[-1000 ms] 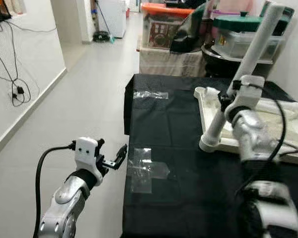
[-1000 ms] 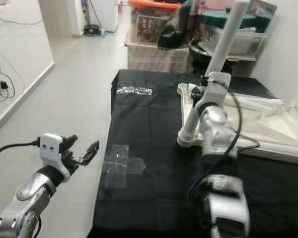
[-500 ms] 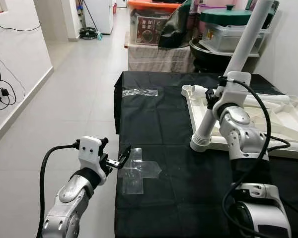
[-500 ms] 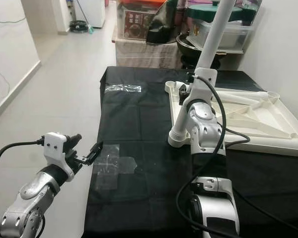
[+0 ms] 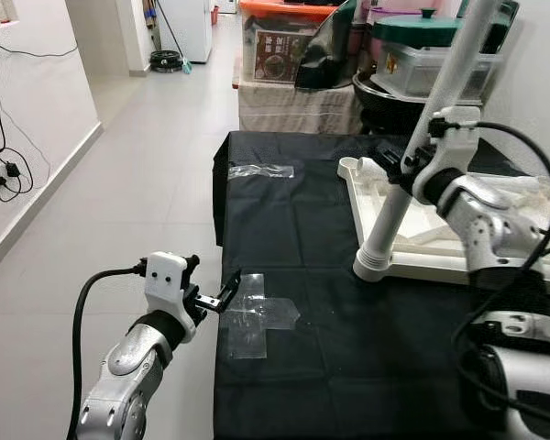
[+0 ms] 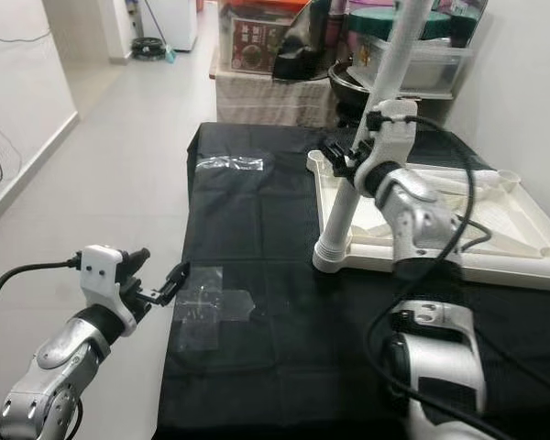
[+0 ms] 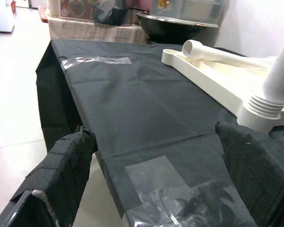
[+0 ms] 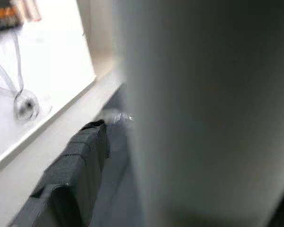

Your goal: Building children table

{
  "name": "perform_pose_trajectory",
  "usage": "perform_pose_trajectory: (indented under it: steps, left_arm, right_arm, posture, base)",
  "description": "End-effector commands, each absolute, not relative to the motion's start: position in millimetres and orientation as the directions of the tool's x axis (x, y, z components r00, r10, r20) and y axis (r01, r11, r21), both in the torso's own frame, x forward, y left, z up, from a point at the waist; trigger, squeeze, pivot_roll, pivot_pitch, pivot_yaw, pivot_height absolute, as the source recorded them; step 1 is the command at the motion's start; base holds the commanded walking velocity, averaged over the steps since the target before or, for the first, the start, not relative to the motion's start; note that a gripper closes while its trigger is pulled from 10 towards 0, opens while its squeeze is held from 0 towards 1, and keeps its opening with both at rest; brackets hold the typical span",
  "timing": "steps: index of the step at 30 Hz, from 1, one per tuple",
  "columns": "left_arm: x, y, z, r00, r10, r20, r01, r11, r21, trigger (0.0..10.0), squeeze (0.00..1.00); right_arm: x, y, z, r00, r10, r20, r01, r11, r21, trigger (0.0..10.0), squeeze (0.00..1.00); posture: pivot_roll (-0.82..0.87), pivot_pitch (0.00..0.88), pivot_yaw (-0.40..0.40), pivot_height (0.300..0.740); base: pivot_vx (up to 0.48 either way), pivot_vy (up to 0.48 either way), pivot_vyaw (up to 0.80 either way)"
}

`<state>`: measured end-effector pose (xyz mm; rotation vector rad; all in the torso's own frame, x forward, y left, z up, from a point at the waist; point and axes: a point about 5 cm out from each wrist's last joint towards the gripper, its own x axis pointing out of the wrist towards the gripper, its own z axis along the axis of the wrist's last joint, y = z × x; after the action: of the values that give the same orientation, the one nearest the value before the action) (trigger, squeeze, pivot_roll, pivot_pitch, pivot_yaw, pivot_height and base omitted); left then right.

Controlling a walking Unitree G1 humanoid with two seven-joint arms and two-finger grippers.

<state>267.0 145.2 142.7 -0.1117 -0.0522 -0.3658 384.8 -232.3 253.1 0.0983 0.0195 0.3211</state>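
A white children's table top lies upside down on the black-clothed table, at its right. A long white table leg stands tilted, with its ribbed end in the socket at the top's near left corner. My right gripper is open around this leg about halfway up; in the right wrist view the leg passes beside one black finger. My left gripper hovers open at the table's left edge, fingers wide apart. Another white leg lies in the table top.
Two patches of clear tape are stuck on the cloth. Behind the table stand plastic boxes, a black pan and a green-lidded tub. Open tiled floor runs along the left; cables hang on the left wall.
My right forearm has swung out to the right and its gripper sits a little higher on the leg, whose foot stays at the corner. The left gripper has barely moved.
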Motion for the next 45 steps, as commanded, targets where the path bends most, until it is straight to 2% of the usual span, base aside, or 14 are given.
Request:
perform_pose_trajectory:
  steps: [1, 2, 8, 14, 20, 25, 26, 27, 28, 31, 32, 42, 43, 45]
  left_arm:
    - [267, 145, 141, 0.932, -0.358, 0.06, 0.363, 0.927, -0.098, 10.0, 0.0]
    - [267, 145, 141, 0.932, -0.358, 0.06, 0.363, 0.927, -0.098, 10.0, 0.0]
    - [267, 145, 141, 0.931, -0.359, 0.06, 0.363, 0.927, -0.095, 10.0, 0.0]
    - [266, 148, 142, 0.932, -0.357, 0.057, 0.361, 0.928, -0.089, 10.0, 0.0]
    - [266, 148, 142, 0.932, -0.357, 0.058, 0.361, 0.928, -0.091, 10.0, 0.0]
    - [266, 143, 141, 0.93, -0.364, 0.057, 0.368, 0.925, -0.098, 10.0, 0.0]
    - [266, 142, 141, 0.928, -0.368, 0.056, 0.372, 0.923, -0.099, 10.0, 0.0]
    - [266, 143, 141, 0.928, -0.368, 0.056, 0.372, 0.923, -0.099, 10.0, 0.0]
    - [266, 144, 141, 0.929, -0.366, 0.055, 0.37, 0.924, -0.097, 10.0, 0.0]
    - [266, 145, 141, 0.931, -0.361, 0.054, 0.365, 0.926, -0.1, 10.0, 0.0]
    - [266, 145, 140, 0.931, -0.362, 0.053, 0.366, 0.925, -0.102, 10.0, 0.0]
    - [266, 143, 140, 0.927, -0.37, 0.052, 0.374, 0.922, -0.103, 10.0, 0.0]
    - [267, 144, 140, 0.927, -0.37, 0.052, 0.374, 0.922, -0.101, 10.0, 0.0]
    - [267, 144, 140, 0.928, -0.37, 0.053, 0.374, 0.922, -0.099, 10.0, 0.0]
  right_arm:
    - [386, -230, 250, 0.938, 0.346, -0.011, -0.344, 0.934, 0.099, 6.4, 0.0]
    - [388, -232, 241, 0.938, 0.342, -0.05, -0.337, 0.938, 0.082, 0.0, 0.0]
    - [392, -229, 228, 0.959, 0.269, -0.089, -0.261, 0.961, 0.089, 0.0, 0.0]
    - [392, -243, 226, 0.983, -0.167, -0.078, 0.175, 0.978, 0.113, 0.0, 0.0]
    - [386, -239, 221, 0.953, -0.293, -0.076, 0.302, 0.943, 0.139, 0.0, 0.0]
    - [368, -189, 212, 0.924, -0.38, -0.046, 0.383, 0.918, 0.103, 0.0, 0.0]
    - [365, -167, 206, 0.943, -0.328, -0.059, 0.332, 0.939, 0.084, 10.0, 0.0]
    - [367, -161, 209, 0.96, -0.277, -0.027, 0.279, 0.957, 0.078, 10.0, 0.22]
    - [372, -162, 211, 0.972, -0.233, -0.021, 0.234, 0.97, 0.07, 10.0, 1.0]
    - [380, -175, 219, 0.98, -0.201, -0.013, 0.201, 0.976, 0.08, 10.0, 1.0]
    - [385, -182, 225, 0.984, -0.177, -0.01, 0.177, 0.98, 0.087, 10.0, 0.0]
    - [396, -221, 255, 0.951, 0.307, 0.031, -0.309, 0.946, 0.098, 10.0, 0.0]
    - [396, -228, 254, 0.957, 0.291, 0.02, -0.291, 0.954, 0.071, 4.9, 0.0]
    - [395, -232, 251, 0.957, 0.29, 0.002, -0.29, 0.956, 0.053, 3.1, 0.0]
  posture:
    - [0.07, 0.0, -0.091, 0.74]
    - [0.07, 0.0, -0.092, 0.74]
    - [0.08, 0.0, -0.09, 0.74]
    - [0.08, 0.0, -0.09, 0.74]
    - [0.08, 0.0, -0.091, 0.74]
    - [0.08, 0.0, -0.085, 0.74]
    - [0.08, 0.0, -0.085, 0.74]
    - [0.08, 0.0, -0.091, 0.74]
    - [0.08, 0.0, -0.091, 0.74]
    - [0.07, 0.0, -0.093, 0.74]
    - [0.07, 0.0, -0.093, 0.74]
    - [0.07, 0.0, -0.093, 0.74]
    - [0.08, 0.0, -0.096, 0.74]
    - [0.08, 0.0, -0.096, 0.74]
  base:
    - [0.0, 0.0, 0.0]
    - [0.0, 0.0, 0.0]
    - [0.0, 0.0, 0.0]
    - [0.0, 0.0, 0.0]
    - [0.0, 0.0, 0.0]
    - [0.0, 0.0, 0.0]
    - [0.0, 0.0, 0.0]
    - [0.0, 0.0, 0.0]
    - [0.0, 0.0, 0.0]
    - [0.0, 0.0, 0.0]
    - [0.0, 0.0, 0.0]
    - [0.0, 0.0, 0.0]
    - [0.0, 0.0, 0.0]
    - [0.0, 0.0, 0.0]
